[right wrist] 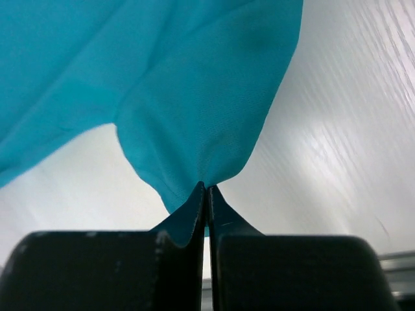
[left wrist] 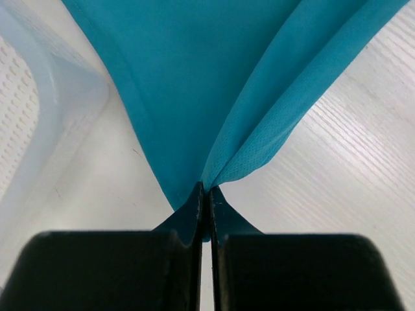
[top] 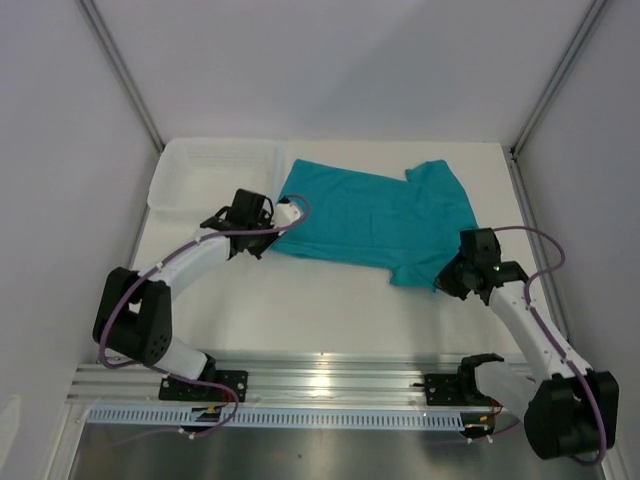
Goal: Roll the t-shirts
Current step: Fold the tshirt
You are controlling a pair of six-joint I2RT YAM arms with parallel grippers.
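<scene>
T-shirt (top: pixel 370 215) pinched: left pincer (left wrist: pixel 205 194), right pincer (right wrist: pixel 206 191) (contact seen wrist-side only).

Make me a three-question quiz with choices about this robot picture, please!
1. What colour is the t-shirt? A) red B) teal C) yellow
2. Where is the white tray? A) far left of the table B) on the t-shirt C) near right corner
3. What are the left fingers and right fingers doing? A) standing open B) holding the tray C) pinching the t-shirt
Answers: B, the cloth is blue-green; A, it sits past the t-shirt's left edge; C, each wrist view shows them shut on cloth.
</scene>
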